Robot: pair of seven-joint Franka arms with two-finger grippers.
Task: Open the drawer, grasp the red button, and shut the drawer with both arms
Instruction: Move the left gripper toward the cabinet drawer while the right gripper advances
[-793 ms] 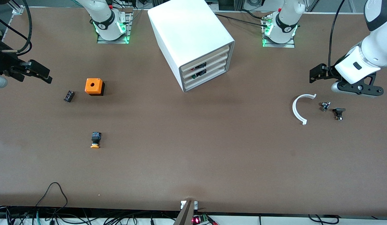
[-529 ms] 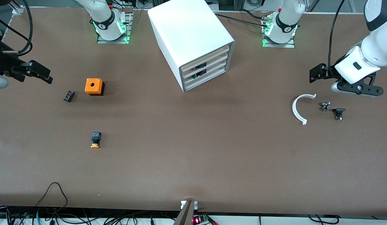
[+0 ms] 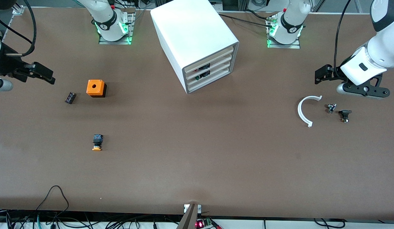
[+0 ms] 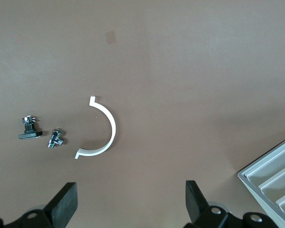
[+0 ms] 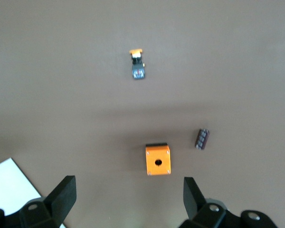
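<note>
Cabinet (image 3: 197,41): stands at the table's middle near the arm bases, its drawer fronts angled toward the left arm's end. Middle drawer (image 3: 209,70) shut. Bare table (image 3: 197,152) lies in front of it, open to approach.

Right arm's end: orange box (image 3: 95,88), small black part (image 3: 70,97) beside it, yellow-capped button (image 3: 97,142) nearer the camera, all well apart, with wide lanes between.

Left arm's end: white curved strip (image 3: 304,111), two small metal fittings (image 3: 331,108) (image 3: 344,115) close together.

Right gripper (image 3: 41,73) and left gripper (image 3: 324,73), both spread wide, hang over the table's ends, clear of the cabinet.
</note>
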